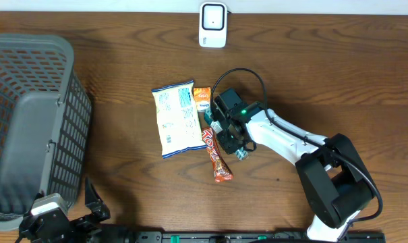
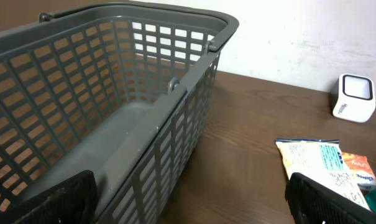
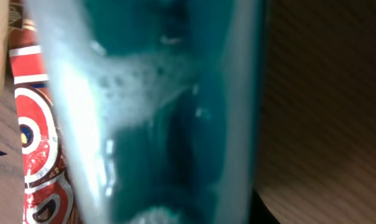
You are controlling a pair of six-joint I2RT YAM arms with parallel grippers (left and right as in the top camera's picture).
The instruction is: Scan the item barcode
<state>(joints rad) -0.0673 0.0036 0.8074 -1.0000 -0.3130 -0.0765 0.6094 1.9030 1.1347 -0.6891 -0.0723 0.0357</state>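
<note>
While the right tool (image 1: 232, 135) sits low over the middle of the tabletop (image 1: 325, 67), we cannot tell whether it has closed. Its wrist view is filled by a teal item (image 3: 175, 124), see-through with bubbles inside, and no finger shows clearly. From overhead only a teal sliver peeks out beneath that tool, just beside the red bar (image 1: 216, 156). We judge this to be the thing to scan, but we cannot say whether it is gripped. The left tool (image 2: 197, 196) hangs wide open and empty near the front left corner, by the basket (image 1: 75, 128).

Our main worry is a shallow or off-centre hold: a smooth item could slip or swing once lifted. The bar lies so near that a finger could catch its wrapper and drag it along, and the bag (image 1: 177, 120) and packet (image 1: 203, 99) just beyond could be nudged too. The scanner (image 1: 212, 25) stands at the far edge, well apart, so any weak grip has a long carry to survive. We also cannot see the barcode, so it may end up facing away from the scanner.
</note>
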